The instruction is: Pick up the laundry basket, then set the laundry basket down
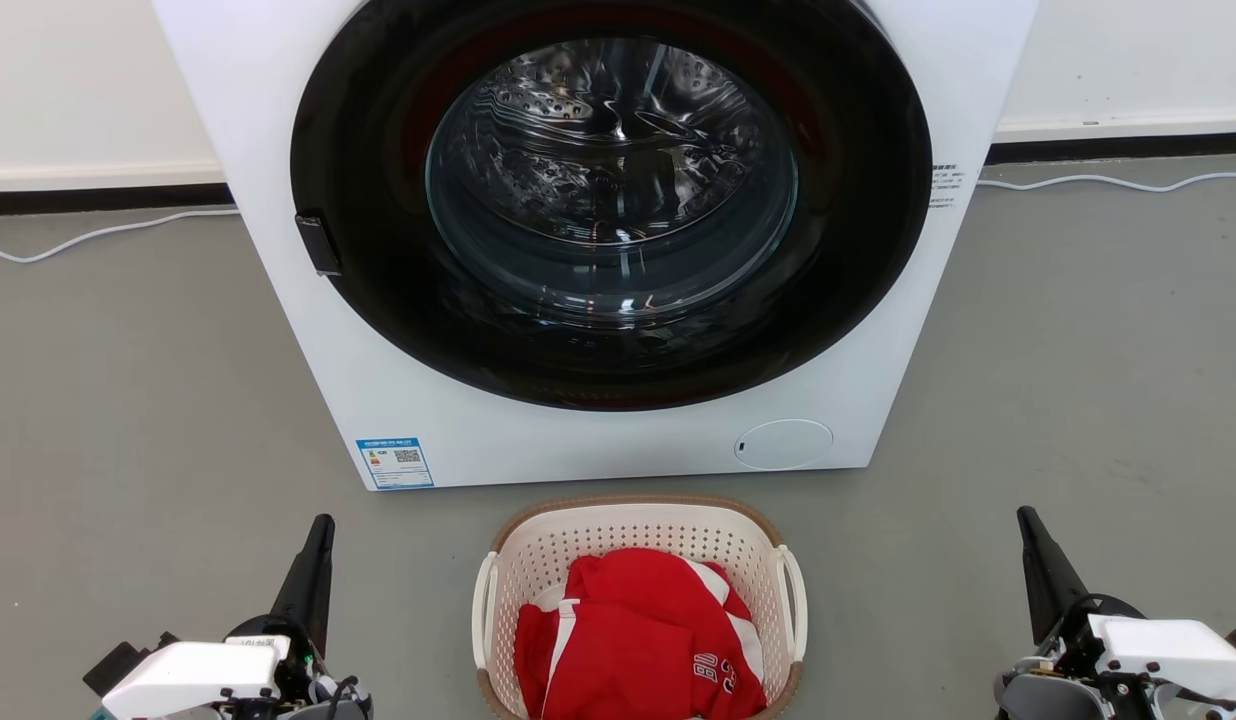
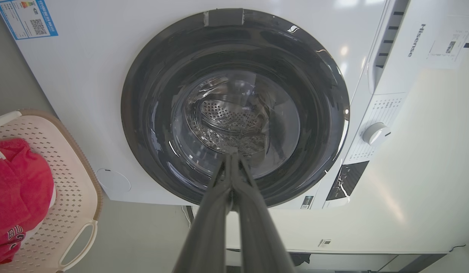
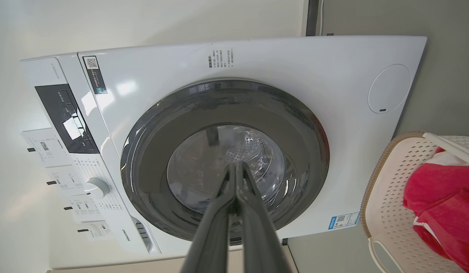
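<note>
The laundry basket (image 1: 578, 545) stands on the grey floor just in front of the washing machine, cream-white and perforated with a brown rim and white side handles. A red garment with white trim (image 1: 638, 640) lies inside it. My left gripper (image 1: 323, 522) is at the lower left, shut and empty, well apart from the basket's left handle (image 1: 483, 605). My right gripper (image 1: 1024, 515) is at the lower right, also shut and empty. The left wrist view shows the basket (image 2: 73, 178) at the left edge behind my shut gripper (image 2: 232, 153). The basket (image 3: 390, 197) sits right of my shut gripper (image 3: 236, 165) in the right wrist view.
A white front-loading washing machine (image 1: 278, 300) with a dark round door (image 1: 608, 200) fills the space behind the basket. A white cable (image 1: 98, 235) runs along the floor by the wall on both sides. Bare grey floor (image 1: 128, 400) lies left and right of the machine.
</note>
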Controlling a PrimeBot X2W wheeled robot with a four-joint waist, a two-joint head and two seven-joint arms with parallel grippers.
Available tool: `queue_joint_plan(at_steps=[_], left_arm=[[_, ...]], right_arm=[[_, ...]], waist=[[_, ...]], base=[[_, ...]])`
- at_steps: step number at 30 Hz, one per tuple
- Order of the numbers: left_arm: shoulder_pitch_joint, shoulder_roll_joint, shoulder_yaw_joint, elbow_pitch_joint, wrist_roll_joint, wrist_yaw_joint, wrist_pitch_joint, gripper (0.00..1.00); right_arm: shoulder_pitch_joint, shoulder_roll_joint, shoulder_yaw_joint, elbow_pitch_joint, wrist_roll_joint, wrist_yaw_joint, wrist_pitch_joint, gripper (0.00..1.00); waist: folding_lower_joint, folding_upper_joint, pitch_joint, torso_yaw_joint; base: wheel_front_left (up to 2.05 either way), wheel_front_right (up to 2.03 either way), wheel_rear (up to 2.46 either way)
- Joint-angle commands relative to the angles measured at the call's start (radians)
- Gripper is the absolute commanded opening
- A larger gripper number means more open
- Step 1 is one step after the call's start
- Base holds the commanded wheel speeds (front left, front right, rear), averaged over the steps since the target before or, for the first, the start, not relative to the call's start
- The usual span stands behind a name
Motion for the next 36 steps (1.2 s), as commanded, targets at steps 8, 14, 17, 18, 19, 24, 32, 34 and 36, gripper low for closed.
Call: queue_joint_plan(at_steps=[8, 14, 17, 18, 19, 24, 32, 34, 36], left_arm=[[-0.056, 0.011, 0.03, -0.023, 0.008, -0.007, 0.007, 0.0], [-0.056, 0.011, 0.03, -0.023, 0.008, -0.007, 0.007, 0.0], [-0.056, 0.011, 0.03, -0.023, 0.008, -0.007, 0.007, 0.0], [-0.056, 0.011, 0.03, -0.023, 0.008, -0.007, 0.007, 0.0], [-0.056, 0.011, 0.03, -0.023, 0.008, -0.007, 0.007, 0.0], [-0.056, 0.011, 0.03, -0.023, 0.009, -0.007, 0.007, 0.0], [-0.056, 0.011, 0.03, -0.023, 0.009, -0.007, 0.007, 0.0], [-0.056, 0.011, 0.03, -0.023, 0.009, -0.007, 0.007, 0.0], [-0.056, 0.011, 0.03, -0.023, 0.009, -0.007, 0.007, 0.0]], right_arm=[[-0.059, -0.003, 0.016, -0.028, -0.01, 0.007, 0.009, 0.0], [-0.059, -0.003, 0.016, -0.028, -0.01, 0.007, 0.009, 0.0], [-0.059, -0.003, 0.016, -0.028, -0.01, 0.007, 0.009, 0.0], [-0.059, -0.003, 0.016, -0.028, -0.01, 0.007, 0.009, 0.0], [-0.059, -0.003, 0.016, -0.028, -0.01, 0.007, 0.009, 0.0], [-0.059, -0.003, 0.016, -0.028, -0.01, 0.007, 0.009, 0.0], [-0.059, -0.003, 0.016, -0.028, -0.01, 0.007, 0.009, 0.0], [-0.059, -0.003, 0.016, -0.028, -0.01, 0.007, 0.009, 0.0], [-0.059, -0.003, 0.016, -0.028, -0.01, 0.007, 0.009, 0.0]], waist=[[0.0, 0.0, 0.0, 0.0], [0.0, 0.0, 0.0, 0.0], [0.0, 0.0, 0.0, 0.0], [0.0, 0.0, 0.0, 0.0], [0.0, 0.0, 0.0, 0.0], [0.0, 0.0, 0.0, 0.0], [0.0, 0.0, 0.0, 0.0], [0.0, 0.0, 0.0, 0.0], [0.0, 0.0, 0.0, 0.0]], base=[[0.0, 0.0, 0.0], [0.0, 0.0, 0.0], [0.0, 0.0, 0.0], [0.0, 0.0, 0.0], [0.0, 0.0, 0.0], [0.0, 0.0, 0.0], [0.0, 0.0, 0.0], [0.0, 0.0, 0.0], [0.0, 0.0, 0.0]])
